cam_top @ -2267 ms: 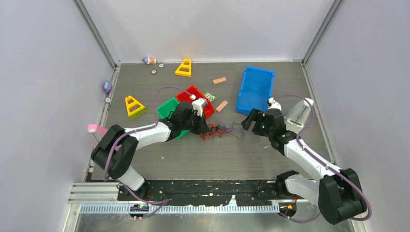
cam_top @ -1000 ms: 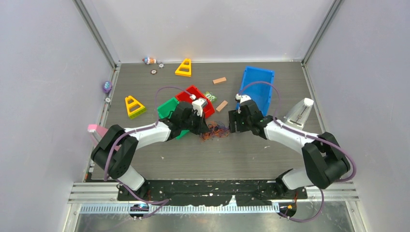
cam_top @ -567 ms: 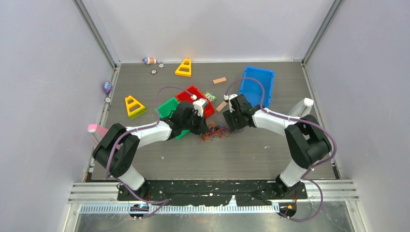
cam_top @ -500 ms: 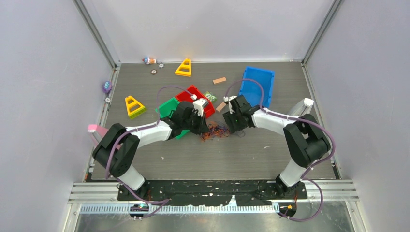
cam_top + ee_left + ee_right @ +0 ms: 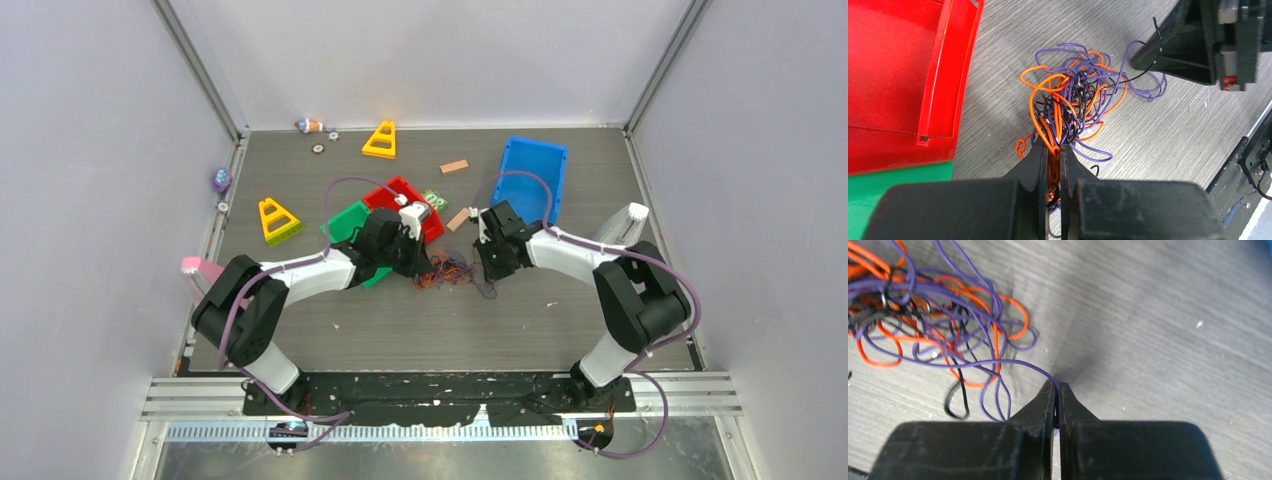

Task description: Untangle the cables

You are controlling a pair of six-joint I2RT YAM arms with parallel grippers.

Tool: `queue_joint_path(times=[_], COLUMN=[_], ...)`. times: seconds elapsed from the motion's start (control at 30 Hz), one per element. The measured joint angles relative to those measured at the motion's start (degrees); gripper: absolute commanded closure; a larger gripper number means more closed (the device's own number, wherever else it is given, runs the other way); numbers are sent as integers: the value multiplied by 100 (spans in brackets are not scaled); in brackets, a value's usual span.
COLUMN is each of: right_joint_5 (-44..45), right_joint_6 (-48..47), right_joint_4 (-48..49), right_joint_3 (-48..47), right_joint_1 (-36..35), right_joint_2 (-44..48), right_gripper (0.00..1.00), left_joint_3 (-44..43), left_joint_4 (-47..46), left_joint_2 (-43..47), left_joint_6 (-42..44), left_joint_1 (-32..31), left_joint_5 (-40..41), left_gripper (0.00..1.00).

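Observation:
The cables [image 5: 452,271] lie as one tangled clump of thin orange, purple and black wires on the grey table, between the two arms. In the left wrist view the clump [image 5: 1075,107] spreads just ahead of my left gripper [image 5: 1053,147], which is shut on orange and black strands at its near edge. My right gripper [image 5: 1057,386] is shut on a single purple cable [image 5: 1018,362] that arcs back to the tangle [image 5: 923,315]. In the top view the left gripper [image 5: 425,268] sits at the clump's left side and the right gripper [image 5: 484,272] at its right.
A red bin [image 5: 395,196] and a green bin [image 5: 346,222] sit directly behind the left gripper; the red bin's wall [image 5: 955,80] is close on its left. A blue bin [image 5: 527,180], two yellow triangles [image 5: 381,141] [image 5: 276,219] and small wooden blocks [image 5: 458,218] lie farther back.
The right arm swung in from the right to the tangle's right side, and its gripper closed from open onto a purple strand. The left gripper stayed shut on the clump.

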State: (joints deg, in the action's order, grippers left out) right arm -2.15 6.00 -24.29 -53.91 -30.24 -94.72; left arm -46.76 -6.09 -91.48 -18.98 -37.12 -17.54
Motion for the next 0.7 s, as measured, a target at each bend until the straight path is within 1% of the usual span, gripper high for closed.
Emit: queue_joint_path(times=[0.1, 0.33, 0.5, 0.57, 0.7], right_joint_5=[-190, -584, -857, -859, -415], right_joint_6=[90, 501, 992, 1239, 1816], right_joint_4=[0, 105, 339, 363, 326], right_joint_3=[317, 796, 1316, 1547, 1923], right_joint_1=[118, 656, 1329, 1738, 2542], right_joint_2=[372, 1567, 2345, 2651, 3294], right_gripper=[95, 95, 95, 94, 95], left_joint_3=[0, 0, 2, 33, 315], left_joint_4=[0, 4, 44, 42, -55], left_joint_2=[2, 4, 39, 118, 538], left_joint_6=[0, 13, 13, -9, -39], left_joint_1=[0, 0, 0, 4, 28], left_joint_5=[9, 98, 251, 337, 514], left_gripper=[100, 100, 100, 100, 100])
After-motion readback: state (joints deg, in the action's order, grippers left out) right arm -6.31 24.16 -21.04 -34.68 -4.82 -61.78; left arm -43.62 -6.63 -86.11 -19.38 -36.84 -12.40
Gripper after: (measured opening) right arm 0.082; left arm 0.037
